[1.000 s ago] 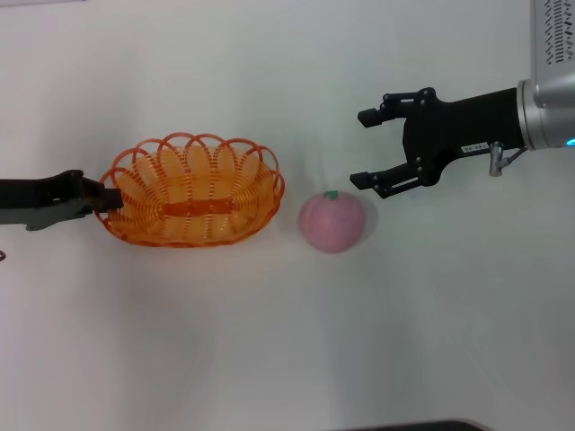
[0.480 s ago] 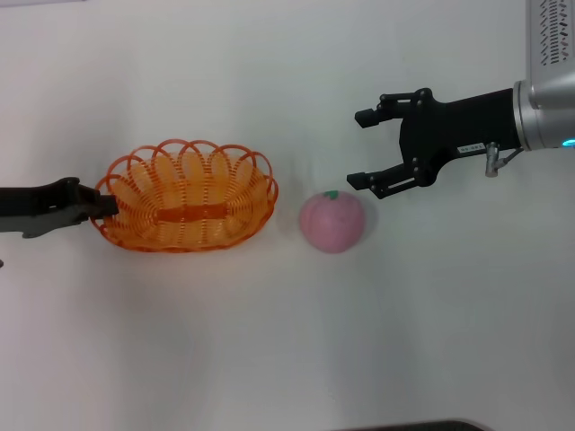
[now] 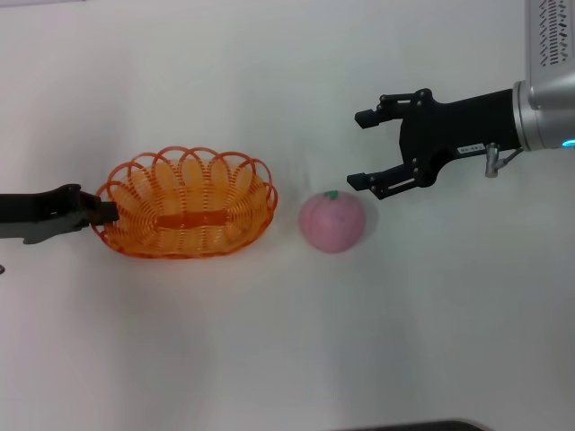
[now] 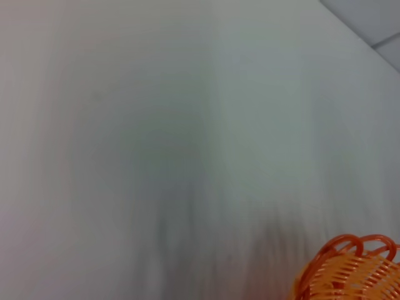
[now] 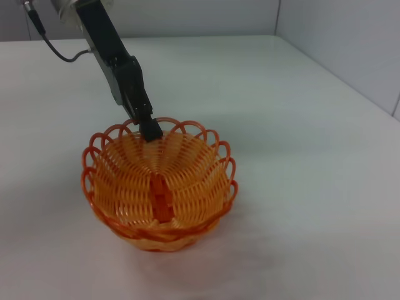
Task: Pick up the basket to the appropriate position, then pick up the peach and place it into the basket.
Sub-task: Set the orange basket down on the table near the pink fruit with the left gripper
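Observation:
The orange wire basket (image 3: 184, 205) is left of centre on the white table. My left gripper (image 3: 101, 214) is shut on its left rim. I cannot tell whether the basket rests on the table or hangs just above it. The pink peach (image 3: 332, 222) with a green mark on top sits on the table just right of the basket, apart from it. My right gripper (image 3: 357, 149) is open and empty, behind and slightly right of the peach. The right wrist view shows the basket (image 5: 159, 187) with the left gripper (image 5: 149, 128) on its far rim. The left wrist view shows only an edge of the basket (image 4: 350, 269).
The white table (image 3: 287, 341) extends around both objects. A dark edge (image 3: 404, 426) lies at the table's front. In the right wrist view a grey wall (image 5: 350, 44) stands beyond the table's far side.
The left gripper has drawn the basket slightly left and toward the table's front. The right gripper has hardly moved, and the peach has stayed in place.

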